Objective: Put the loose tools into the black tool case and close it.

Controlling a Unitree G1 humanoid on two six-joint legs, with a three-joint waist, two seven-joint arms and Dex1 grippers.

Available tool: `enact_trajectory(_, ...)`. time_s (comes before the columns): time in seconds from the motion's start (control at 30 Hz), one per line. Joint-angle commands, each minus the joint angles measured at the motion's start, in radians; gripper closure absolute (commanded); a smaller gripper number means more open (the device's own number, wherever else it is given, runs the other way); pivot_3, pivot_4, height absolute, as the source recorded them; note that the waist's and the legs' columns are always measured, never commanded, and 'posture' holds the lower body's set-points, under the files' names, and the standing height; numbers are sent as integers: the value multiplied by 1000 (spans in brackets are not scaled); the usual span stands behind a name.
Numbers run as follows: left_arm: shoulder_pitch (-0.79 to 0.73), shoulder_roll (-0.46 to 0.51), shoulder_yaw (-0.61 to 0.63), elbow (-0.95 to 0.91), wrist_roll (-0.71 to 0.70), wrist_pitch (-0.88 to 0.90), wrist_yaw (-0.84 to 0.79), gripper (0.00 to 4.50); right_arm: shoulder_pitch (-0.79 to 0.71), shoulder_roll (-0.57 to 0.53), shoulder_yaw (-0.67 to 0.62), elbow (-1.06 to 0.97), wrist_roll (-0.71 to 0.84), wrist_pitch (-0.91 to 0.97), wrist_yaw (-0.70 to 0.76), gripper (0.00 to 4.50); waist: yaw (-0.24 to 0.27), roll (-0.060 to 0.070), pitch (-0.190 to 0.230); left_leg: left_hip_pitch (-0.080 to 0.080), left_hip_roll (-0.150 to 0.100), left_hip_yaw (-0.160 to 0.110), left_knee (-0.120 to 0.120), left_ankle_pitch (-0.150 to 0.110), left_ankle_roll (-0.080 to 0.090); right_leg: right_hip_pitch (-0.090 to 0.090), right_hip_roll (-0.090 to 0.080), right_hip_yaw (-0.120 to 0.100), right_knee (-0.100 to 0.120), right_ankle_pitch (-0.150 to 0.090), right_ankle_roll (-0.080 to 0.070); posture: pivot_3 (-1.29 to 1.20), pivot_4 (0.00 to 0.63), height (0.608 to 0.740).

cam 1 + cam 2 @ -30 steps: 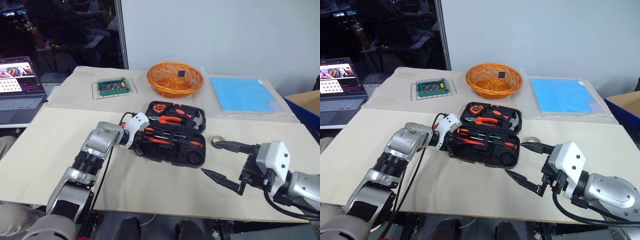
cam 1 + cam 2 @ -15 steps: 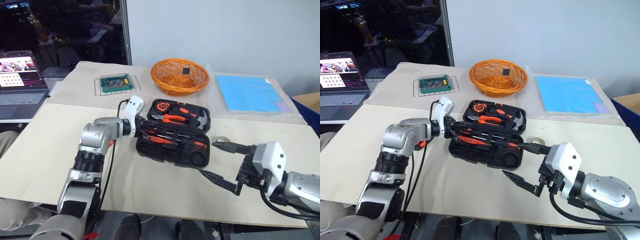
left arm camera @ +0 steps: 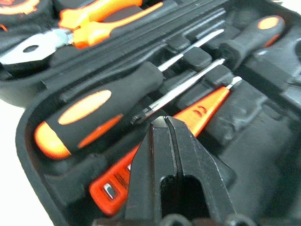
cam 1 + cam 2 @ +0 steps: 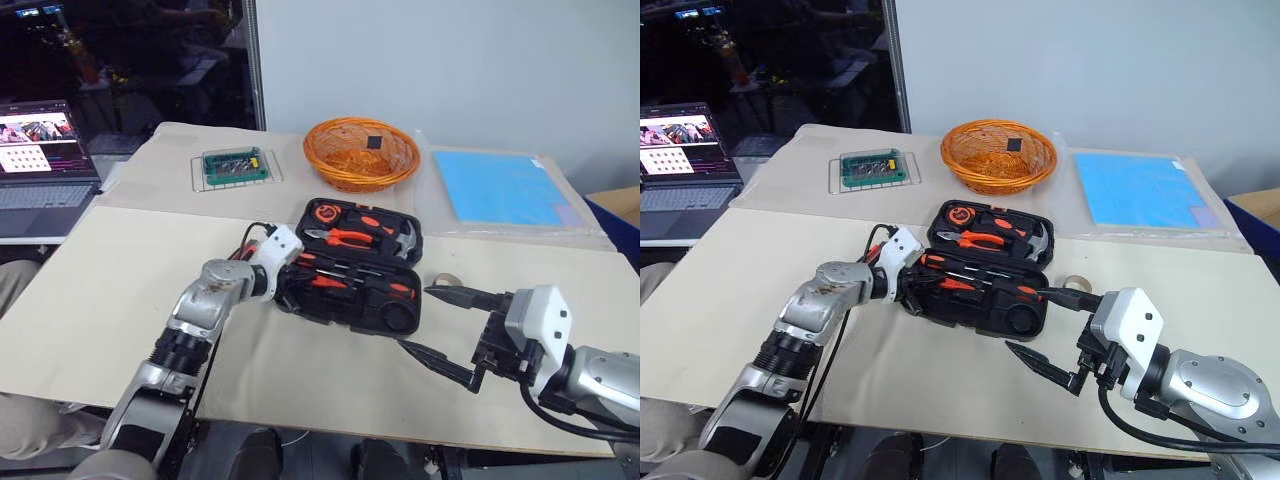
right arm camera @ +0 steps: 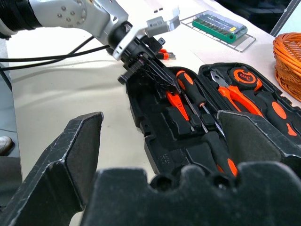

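Left claw is clenched tight, empty, its tip over the orange utility knife inside the open black tool case mid-surface. Right claw gapes wide beside the case, the tape roll lying just behind it.

screwdrivers in tool case, basket behind

An orange wicker basket sits at the desk's far edge, a green box on a wire rack to its left, a blue sheet toward the far right corner. A laptop stands open beyond the left edge.
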Motion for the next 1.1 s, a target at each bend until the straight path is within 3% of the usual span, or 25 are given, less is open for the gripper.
enact_trajectory(0.03, 6, -14, 22, 13, -11, -37, 6, 4462, -11, -5, -19, -32, 13, -6, -11, 0, 0, 0, 0, 0, 0, 0, 0, 0, 0, 0, 0, 0, 0, 0, 0, 0, 150, 740)
enact_trajectory(0.23, 33, 13, 272, -138, -180, 36, 59, 4462, -24, 0, -4, -23, 17, -20, -4, 0, -11, -1, 3, -2, 0, 0, -1, 0, 0, -2, 0, 0, 0, 4, 6, 0, 150, 740)
enact_trajectory(0.27, 38, 37, 310, -154, -184, 53, 81, 3969, -33, 2, 4, -16, 17, -24, -1, 0, -12, -1, 3, -2, 0, 0, -1, 0, 0, -2, 1, 0, 0, 4, 6, 0, 150, 740)
enact_trajectory(0.33, 49, 79, 362, -174, -191, 81, 110, 3485, -50, 6, 16, -5, 20, -29, 4, 0, -16, -1, 4, -2, 0, -1, -1, 0, 0, -2, 1, 0, 0, 4, 6, 0, 150, 740)
enact_trajectory(0.47, 87, 187, 375, -152, -147, 137, 141, 2036, -89, 14, 36, 30, 22, -38, 23, 0, -11, -1, 4, 0, 0, -1, -1, 0, 0, -1, 1, 0, 0, 3, 7, 0, 150, 740)
enact_trajectory(0.6, 95, 278, 266, -86, -106, 202, 71, 689, -125, 17, 65, 58, 10, -45, 41, 0, -3, -3, 5, 0, 0, -1, -1, 0, 0, -1, 0, -1, 0, 3, 6, 0, 150, 740)
enact_trajectory(0.73, 71, 282, 207, -24, -76, 242, 73, 689, -131, 15, 70, 61, 5, -46, 45, 0, 4, -4, 6, -1, 0, 0, -1, -3, -4, -1, -1, -1, 0, 0, -1, 0, 150, 740)
enact_trajectory(0.83, 57, 267, 177, 28, -51, 218, 79, 1387, -111, 13, 51, 48, 7, -43, 43, 0, 7, -4, 6, -2, 0, 0, -1, -2, -3, -2, 0, -1, 0, 1, -1, 0, 150, 740)
enact_trajectory(0.97, 57, 262, 195, 35, -51, 152, 68, 2731, -82, 14, 31, 30, 8, -40, 35, 0, 10, -4, 6, -2, 0, 0, -1, -1, -2, -2, 0, -1, 0, 1, -1, 0, 150, 740)
enact_trajectory(1.1, 52, 256, 285, -93, -206, 57, -97, 2748, -49, 23, 18, 16, 2, -46, 20, 0, 12, -5, 7, -2, 0, 0, -1, -2, -3, -2, 0, -1, 0, 1, -1, 0, 150, 740)
